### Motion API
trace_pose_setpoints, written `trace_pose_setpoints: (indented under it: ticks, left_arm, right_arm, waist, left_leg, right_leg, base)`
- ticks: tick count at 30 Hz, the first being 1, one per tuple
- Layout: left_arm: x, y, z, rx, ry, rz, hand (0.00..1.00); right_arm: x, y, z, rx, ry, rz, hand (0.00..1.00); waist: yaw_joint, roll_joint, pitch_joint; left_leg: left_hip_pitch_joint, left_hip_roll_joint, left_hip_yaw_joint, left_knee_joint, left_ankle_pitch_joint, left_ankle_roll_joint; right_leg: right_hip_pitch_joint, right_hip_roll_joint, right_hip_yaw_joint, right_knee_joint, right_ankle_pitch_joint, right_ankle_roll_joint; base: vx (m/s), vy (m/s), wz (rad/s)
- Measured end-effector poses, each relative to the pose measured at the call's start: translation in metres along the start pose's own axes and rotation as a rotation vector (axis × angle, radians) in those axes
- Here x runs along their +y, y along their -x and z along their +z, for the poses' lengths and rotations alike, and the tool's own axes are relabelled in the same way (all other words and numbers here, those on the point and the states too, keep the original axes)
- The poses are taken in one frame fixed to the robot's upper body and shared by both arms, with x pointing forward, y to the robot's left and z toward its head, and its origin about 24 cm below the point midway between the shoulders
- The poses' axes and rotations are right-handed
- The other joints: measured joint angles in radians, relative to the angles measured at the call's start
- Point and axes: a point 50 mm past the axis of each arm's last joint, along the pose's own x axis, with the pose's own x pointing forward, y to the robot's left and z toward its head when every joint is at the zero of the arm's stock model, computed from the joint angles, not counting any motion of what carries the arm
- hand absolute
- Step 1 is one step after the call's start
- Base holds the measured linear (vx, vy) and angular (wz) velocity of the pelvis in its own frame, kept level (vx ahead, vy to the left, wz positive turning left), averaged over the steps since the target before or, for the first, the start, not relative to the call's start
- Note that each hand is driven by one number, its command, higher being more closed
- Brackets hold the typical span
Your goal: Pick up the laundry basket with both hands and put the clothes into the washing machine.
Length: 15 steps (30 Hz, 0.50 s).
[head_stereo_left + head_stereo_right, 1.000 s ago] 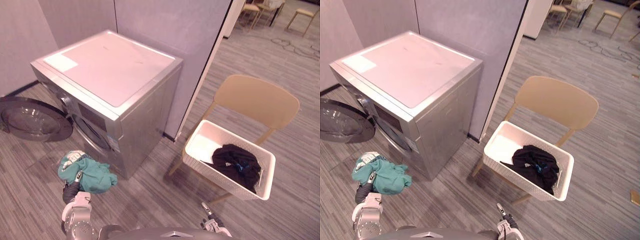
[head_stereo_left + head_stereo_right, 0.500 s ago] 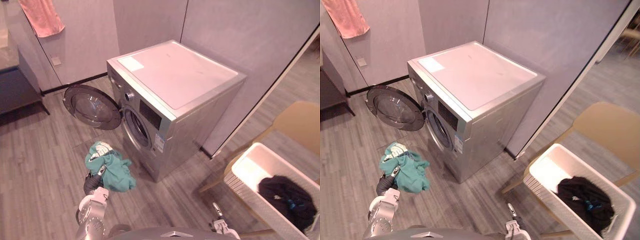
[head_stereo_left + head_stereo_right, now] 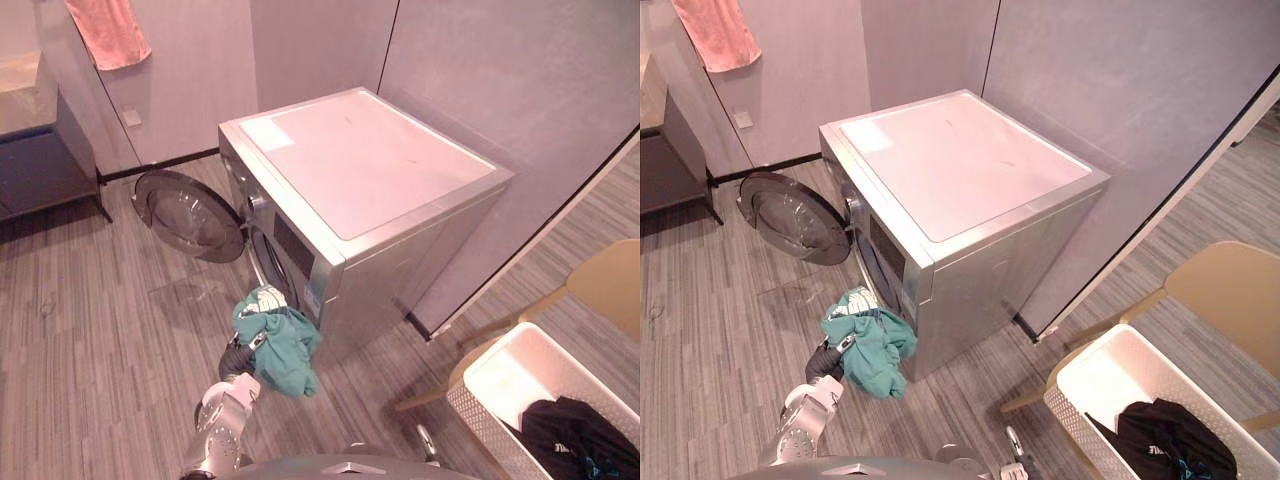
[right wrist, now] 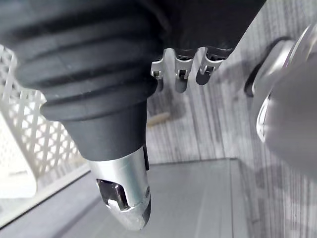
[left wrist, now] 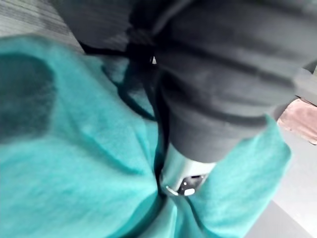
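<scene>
My left hand (image 3: 825, 362) is shut on a bunched teal garment (image 3: 276, 338), held low in front of the silver washing machine (image 3: 370, 165), just below its drum opening (image 3: 272, 262). In the left wrist view the teal cloth (image 5: 64, 163) wraps around my left hand (image 5: 185, 171). The round door (image 3: 188, 214) hangs open to the machine's left. A white laundry basket (image 3: 1080, 385) sits on a tan chair (image 3: 1232, 290) at the lower right, with a black garment (image 3: 1162, 440) inside. My right hand (image 4: 181, 69) hangs low beside the basket's wall (image 4: 20, 148), fingers relaxed, holding nothing.
A dark cabinet (image 3: 40, 165) stands at the far left, and a pink towel (image 3: 108, 30) hangs on the wall above it. Grey wall panels rise behind the machine. Wood-grain floor lies open in front of the door.
The camera has swung from the basket and chair towards the washing machine. My left hand with the teal garment has come closer to the machine's front opening.
</scene>
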Motion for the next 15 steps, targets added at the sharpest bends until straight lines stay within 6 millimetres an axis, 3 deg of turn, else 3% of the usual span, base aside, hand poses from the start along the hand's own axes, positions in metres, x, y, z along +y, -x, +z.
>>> trace_pose_setpoints:
  ticks: [1,2,3,5,6,7,8,9,11,13,14,15]
  left_arm:
    - [-0.004,0.0,0.002,-0.008,0.012,-0.015,1.0]
    - [-0.003,0.001,0.002,-0.01,0.015,-0.015,1.0]
    - [-0.001,0.003,0.002,-0.014,0.019,-0.003,1.0]
    - [0.003,0.004,0.004,-0.026,0.025,0.013,1.0]
    - [0.004,0.003,0.005,-0.031,0.027,0.02,1.0]
    - [0.006,0.004,0.005,-0.031,0.03,0.035,1.0]
    - [0.009,0.005,0.004,-0.028,0.032,0.053,1.0]
    - [0.01,0.006,0.003,-0.024,0.031,0.057,1.0]
    - [0.014,0.008,0.001,-0.016,0.046,0.07,1.0]
    - [0.023,0.012,-0.009,0.024,0.07,0.112,1.0]
    - [0.028,0.015,-0.023,0.075,0.081,0.143,1.0]
    - [0.034,0.017,-0.026,0.089,0.077,0.163,1.0]
  right_arm:
    - [0.007,-0.002,0.006,-0.017,0.015,0.026,0.0]
    - [0.008,-0.002,0.008,-0.022,0.021,0.034,0.0]
    - [0.012,-0.002,0.009,-0.028,0.034,0.045,0.0]
    - [0.018,-0.001,0.011,-0.043,0.046,0.064,0.0]
    - [0.019,-0.001,0.01,-0.04,0.045,0.066,0.0]
    - [0.018,-0.001,0.006,-0.027,0.041,0.063,0.0]
    - [0.018,0.001,0.0,-0.009,0.048,0.063,0.0]
    - [0.018,0.001,-0.002,-0.001,0.053,0.066,0.0]
    - [0.022,-0.002,-0.002,0.006,0.051,0.066,0.0]
    - [0.004,-0.003,-0.001,0.016,0.033,-0.013,0.0]
    - [-0.01,-0.004,0.007,0.003,0.026,-0.062,0.0]
    - [-0.018,-0.004,0.008,0.009,0.021,-0.093,0.0]
  waist:
    - [0.001,0.018,0.017]
    - [0.007,0.025,0.02]
    - [0.023,0.023,0.022]
    - [0.031,0.027,0.018]
    - [0.029,0.019,0.018]
    - [0.029,-0.002,0.018]
    - [0.029,-0.029,0.011]
    - [0.027,-0.04,0.004]
    - [0.021,-0.054,0.002]
    - [0.017,-0.055,-0.016]
    - [0.018,-0.018,-0.042]
    - [0.017,-0.014,-0.055]
  left_leg:
    - [-0.058,0.012,-0.027,0.153,0.054,-0.047]
    - [-0.076,0.016,-0.036,0.212,0.086,-0.055]
    - [-0.092,0.022,-0.031,0.288,0.122,-0.019]
    - [-0.111,0.06,0.015,0.311,0.072,0.056]
    - [-0.122,0.093,0.043,0.28,0.036,0.095]
    - [-0.113,0.128,0.07,0.19,0.007,0.112]
    - [-0.095,0.137,0.057,0.047,-0.004,0.118]
    - [-0.091,0.137,0.033,-0.029,-0.004,0.118]
    - [-0.088,0.139,-0.112,-0.237,0.005,0.108]
    - [-0.094,0.125,-0.202,-0.315,0.028,0.102]
    - [-0.096,0.116,-0.194,-0.316,0.067,0.086]
    - [-0.095,0.113,-0.178,-0.289,0.007,-0.089]
  right_leg:
    - [0.027,0.006,0.009,0.003,-0.015,0.001]
    - [0.041,0.008,0.019,0.007,-0.02,0.003]
    - [0.058,0.002,0.045,0.008,-0.036,0.001]
    - [0.058,-0.007,0.074,0.005,-0.043,0.006]
    - [0.049,-0.013,0.088,0.005,-0.043,0.014]
    - [0.043,-0.031,0.117,0.007,-0.041,0.033]
    - [0.027,-0.06,0.146,0.015,-0.042,0.053]
    - [0.013,-0.074,0.166,0.023,-0.048,0.064]
    - [-0.03,-0.115,0.238,0.059,-0.08,0.109]
    - [-0.056,-0.176,0.308,0.102,-0.134,0.192]
    - [-0.051,-0.197,0.344,0.098,-0.158,0.234]
    - [-0.047,-0.218,0.373,0.092,-0.168,0.25]
  base:
    - [0.0,0.056,-0.14]
    - [0.01,0.097,-0.4]
    - [0.04,0.134,-0.59]
    - [0.08,0.154,-0.52]
    - [0.14,0.174,-0.41]
    - [0.19,0.235,-0.54]
    - [0.18,0.237,-0.53]
    - [0.2,0.321,-0.58]
    - [0.21,0.448,-0.65]
    - [0.21,0.588,-0.79]
    - [0.23,0.684,-0.78]
    - [0.34,0.894,-0.5]
